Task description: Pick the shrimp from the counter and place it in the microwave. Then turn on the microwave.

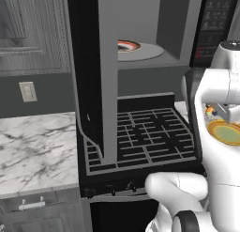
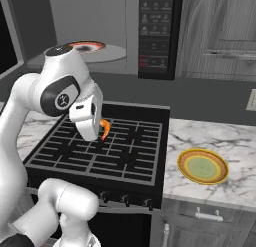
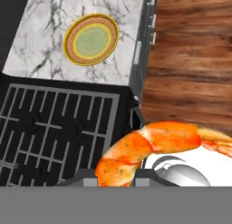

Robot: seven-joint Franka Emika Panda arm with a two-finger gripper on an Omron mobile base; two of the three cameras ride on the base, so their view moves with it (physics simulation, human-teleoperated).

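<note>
Gripping the shrimp (image 3: 149, 148) between its tips, our tool (image 2: 98, 132) hangs in the air above the black stove top (image 2: 100, 151), its jaws closed on the piece and only narrowly apart. In the hand view we see the shrimp right at the tips, arching up and away from them, its tail fanning off to one side.

We see a curved orange body with paler bands across its segments, and a thin reddish tail end. In the right base view it shows as a small orange curl just beside the tool's white housing.

Our arm bends at the elbow, the forearm reaching over the stove and the hand pointing downward.

Farther off to the tool's right, a round yellow-rimmed green plate (image 2: 202, 167) lies on the marble table (image 2: 235, 141). Above and beyond the tool, the microwave (image 2: 156, 31) stands with its door (image 1: 91, 71) swung open, and a second plate (image 2: 86, 46) sits on its round turntable (image 2: 112, 53).
</note>
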